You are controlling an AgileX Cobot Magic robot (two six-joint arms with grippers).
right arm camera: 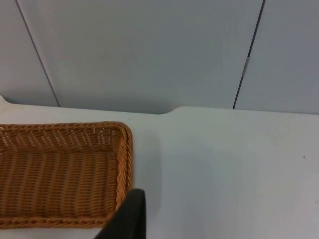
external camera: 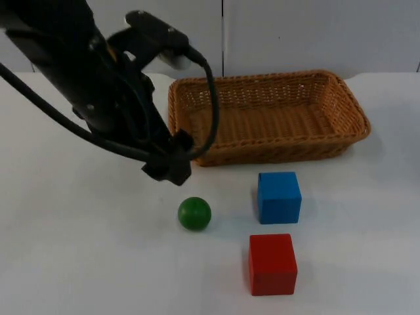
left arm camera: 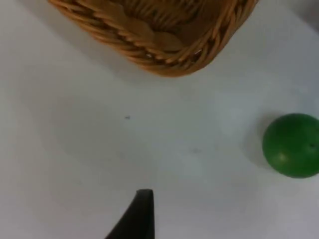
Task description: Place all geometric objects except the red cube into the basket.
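Hovering left gripper (external camera: 172,164) (opening unclear), smooth green ball (external camera: 194,213), woven wicker basket (external camera: 266,154).

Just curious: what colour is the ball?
Green ball; it shows best in the top view.

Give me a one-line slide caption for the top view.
Left gripper hovers above the green ball beside the empty wicker basket; blue cube and red cube wait on the white table.
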